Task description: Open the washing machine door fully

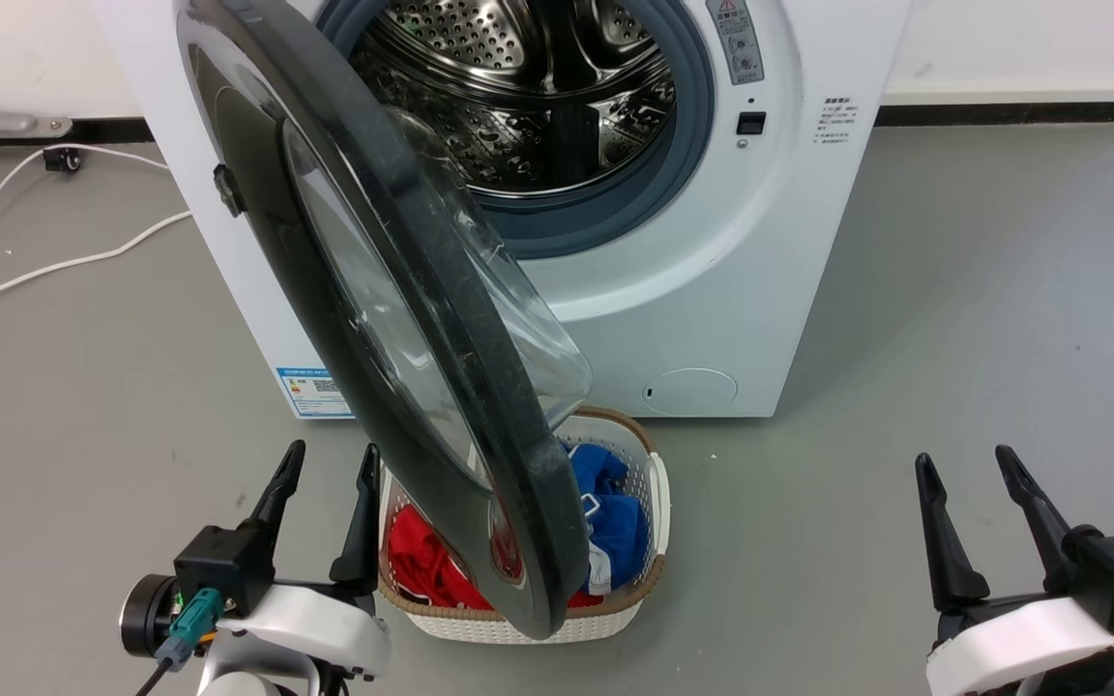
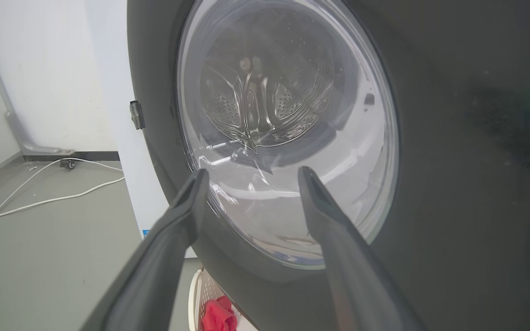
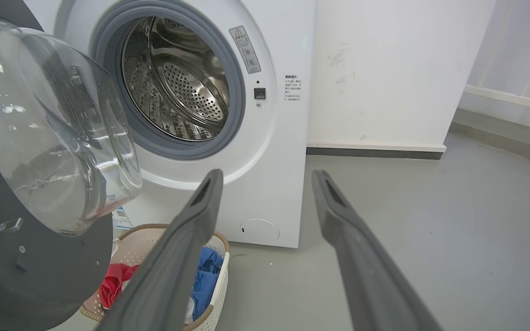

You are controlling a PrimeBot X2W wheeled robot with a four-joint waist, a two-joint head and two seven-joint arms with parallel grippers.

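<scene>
black-rimmed washing machine door [image 1: 393, 290] stands ajar just beside left tool [image 1: 335, 447].

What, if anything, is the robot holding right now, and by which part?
Nothing. The left tool and right tool are both open and empty; the washing machine door stands partly open, ungripped.

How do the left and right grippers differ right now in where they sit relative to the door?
The left gripper sits close beside the washing machine door, facing its outer glass; the right gripper sits well clear of it, over the floor. The left gripper points at the door; the right gripper points toward the washing machine front. Both are open, holding nothing.
</scene>
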